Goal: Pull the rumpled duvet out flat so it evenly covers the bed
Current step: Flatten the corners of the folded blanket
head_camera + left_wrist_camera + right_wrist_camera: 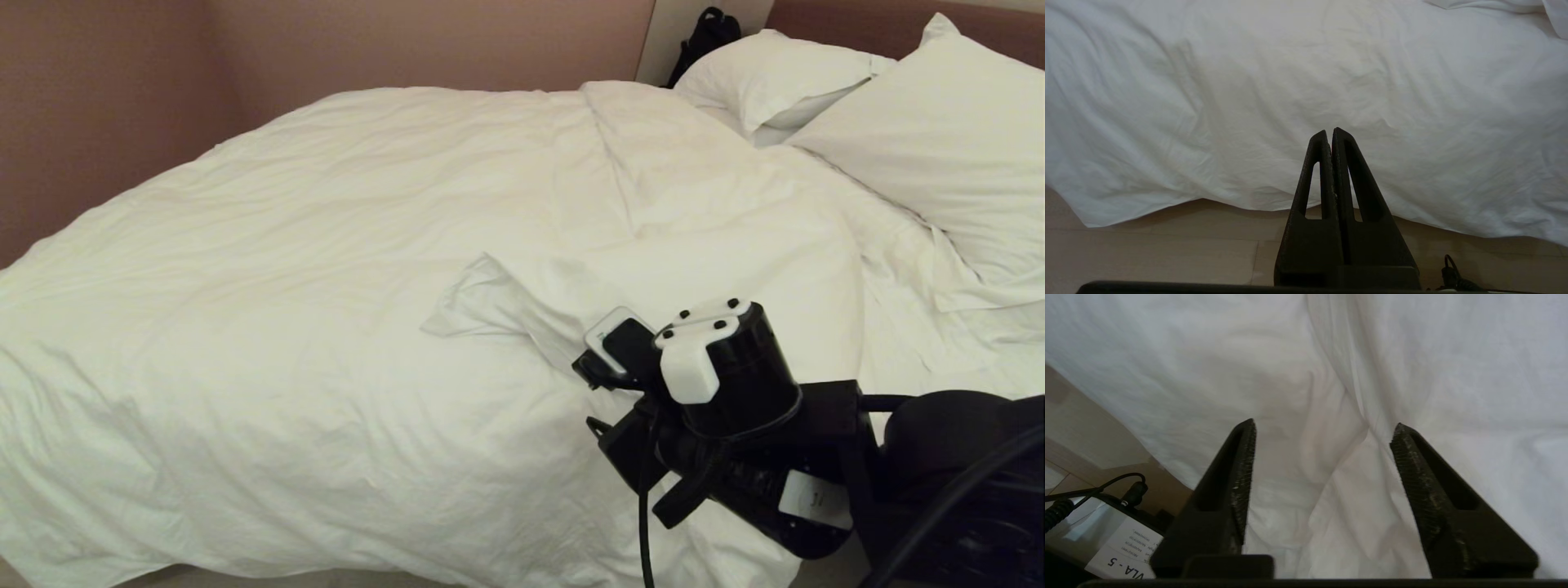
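My right gripper is sitting low in the frame, and its two black fingers with rough, bumpy pads are standing wide apart with nothing between them. A twisted fold of soft white cloth is running up the middle, just past them. Low on the left, a white label is showing "VLA - 5". My left gripper is pointing at the hanging cloth edge over the pale wood floor, and its jaws are pressed together, holding nothing. The duvet is lying puffy and wrinkled over the bed, its long way running from lower left to upper right. Two plump pillows are resting in the upper right corner.
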Motion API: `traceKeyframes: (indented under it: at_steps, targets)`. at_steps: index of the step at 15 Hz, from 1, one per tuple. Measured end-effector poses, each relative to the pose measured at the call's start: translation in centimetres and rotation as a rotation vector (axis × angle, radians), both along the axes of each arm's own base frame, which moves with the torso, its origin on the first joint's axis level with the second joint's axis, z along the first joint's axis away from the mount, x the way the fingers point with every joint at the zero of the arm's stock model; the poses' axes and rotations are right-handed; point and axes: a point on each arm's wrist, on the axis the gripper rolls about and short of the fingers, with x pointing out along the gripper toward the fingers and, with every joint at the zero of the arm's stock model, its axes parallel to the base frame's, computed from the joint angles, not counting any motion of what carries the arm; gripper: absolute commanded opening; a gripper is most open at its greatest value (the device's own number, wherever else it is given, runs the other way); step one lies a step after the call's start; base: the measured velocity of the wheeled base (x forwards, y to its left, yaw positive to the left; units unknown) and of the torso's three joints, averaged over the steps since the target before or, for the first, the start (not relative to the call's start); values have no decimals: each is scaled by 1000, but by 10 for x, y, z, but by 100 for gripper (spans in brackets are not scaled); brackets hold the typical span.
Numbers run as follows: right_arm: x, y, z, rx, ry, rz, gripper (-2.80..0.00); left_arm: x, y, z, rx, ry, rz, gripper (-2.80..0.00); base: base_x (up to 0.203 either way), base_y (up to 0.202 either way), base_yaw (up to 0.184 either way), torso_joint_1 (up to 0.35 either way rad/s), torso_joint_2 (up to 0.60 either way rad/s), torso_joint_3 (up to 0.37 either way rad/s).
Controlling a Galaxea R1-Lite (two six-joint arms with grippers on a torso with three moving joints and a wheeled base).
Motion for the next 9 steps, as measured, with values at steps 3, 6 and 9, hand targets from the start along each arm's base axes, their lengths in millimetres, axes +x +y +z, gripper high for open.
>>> traceKeyframes:
  at_steps: [3,6,9]
  targets:
    - [1,4,-4,-11,7,5,0,0,0,0,1,0,0,-280,0,0,0,0,0,0]
    - [5,10,-13,-32,20,0,0,0,0,0,0,0,0,-280,0,0,0,0,0,0]
    - [13,19,-21,-48,26,-11,0,0,0,0,0,0,0,-280,0,0,0,0,0,0]
